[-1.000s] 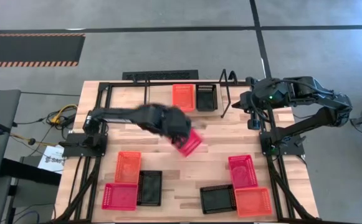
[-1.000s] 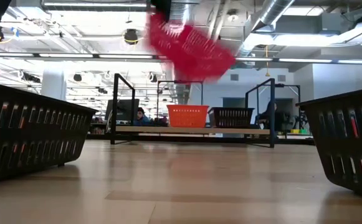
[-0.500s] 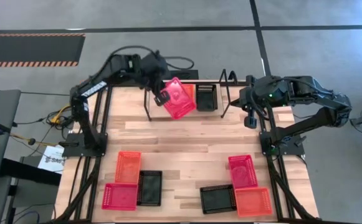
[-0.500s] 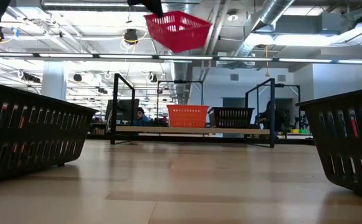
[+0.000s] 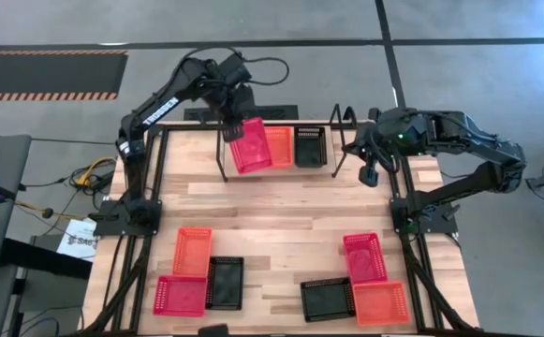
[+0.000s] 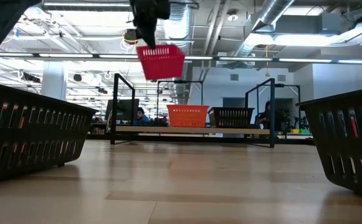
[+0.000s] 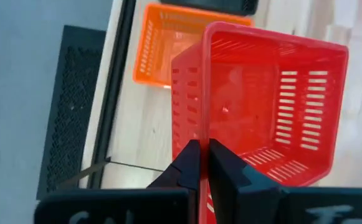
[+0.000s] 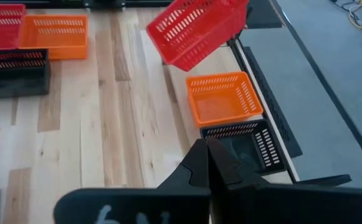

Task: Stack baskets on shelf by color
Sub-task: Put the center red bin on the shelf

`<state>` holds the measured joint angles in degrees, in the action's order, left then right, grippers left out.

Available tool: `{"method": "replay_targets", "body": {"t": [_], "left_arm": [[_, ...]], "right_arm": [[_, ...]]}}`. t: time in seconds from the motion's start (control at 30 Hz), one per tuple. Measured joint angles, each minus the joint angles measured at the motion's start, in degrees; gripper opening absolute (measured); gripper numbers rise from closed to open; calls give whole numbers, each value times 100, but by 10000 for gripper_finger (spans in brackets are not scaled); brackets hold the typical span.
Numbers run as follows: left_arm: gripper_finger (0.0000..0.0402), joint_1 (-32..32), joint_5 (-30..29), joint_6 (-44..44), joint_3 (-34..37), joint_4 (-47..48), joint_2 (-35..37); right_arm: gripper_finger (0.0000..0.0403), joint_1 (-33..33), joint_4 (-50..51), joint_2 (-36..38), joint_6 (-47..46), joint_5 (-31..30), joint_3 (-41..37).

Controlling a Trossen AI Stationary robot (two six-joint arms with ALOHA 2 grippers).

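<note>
My left gripper (image 5: pixel 234 126) is over the table's far edge, shut on a pinkish-red basket (image 5: pixel 250 145). The basket hangs in the air above the left end of the shelf (image 5: pixel 243 175). An orange basket (image 5: pixel 278 147) and a black basket (image 5: pixel 310 146) stand side by side on the shelf board (image 6: pixel 193 130). My right gripper (image 5: pixel 369 178) hovers shut and empty just right of the shelf's right end loop (image 5: pixel 344 140). My left gripper pinches the rim of one side wall (image 7: pixel 200 134) of the red basket, one finger inside the basket and one outside. The fingers come from above, slanting down. The basket (image 6: pixel 161 61) hangs tilted below them, clear of the shelf and the table.
Near the table's front left lie an orange basket (image 5: pixel 192 251), a red one (image 5: pixel 180 295) and a black one (image 5: pixel 225 283). At the front right lie a red (image 5: pixel 364 256), a black (image 5: pixel 327 300) and an orange basket (image 5: pixel 380 303). The middle of the tabletop (image 5: pixel 281 215) is bare wood.
My left gripper has swung from over the table's middle toward the far edge, rolling as it went, and has carried the red basket with it. The basket has turned about and now hangs over the shelf's left end, beside the orange basket.
</note>
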<state>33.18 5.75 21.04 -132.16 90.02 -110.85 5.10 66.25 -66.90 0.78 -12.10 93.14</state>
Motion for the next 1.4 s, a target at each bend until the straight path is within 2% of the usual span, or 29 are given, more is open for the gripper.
{"method": "replay_targets", "body": {"t": [0.2,0.53,0.9,1.0,1.1,1.4], "left_arm": [[0,242,445,428,2,1,-371],[0,268,397,861,6,-1,-752],[0,344,111,624,6,0,-743],[0,350,209,470,6,-1,-743],[0,334,343,342,6,-2,-743],[0,168,38,385,6,0,-741]], "right_arm": [[2,33,-1,-75,-179,-2,-4],[2,31,-1,-138,-190,0,-2],[2,20,213,-137,-188,0,-2],[1,20,289,-136,-181,-4,-2],[1,28,205,-261,-60,-134,-2],[1,480,262,-1104,425,-134,-4]]}}
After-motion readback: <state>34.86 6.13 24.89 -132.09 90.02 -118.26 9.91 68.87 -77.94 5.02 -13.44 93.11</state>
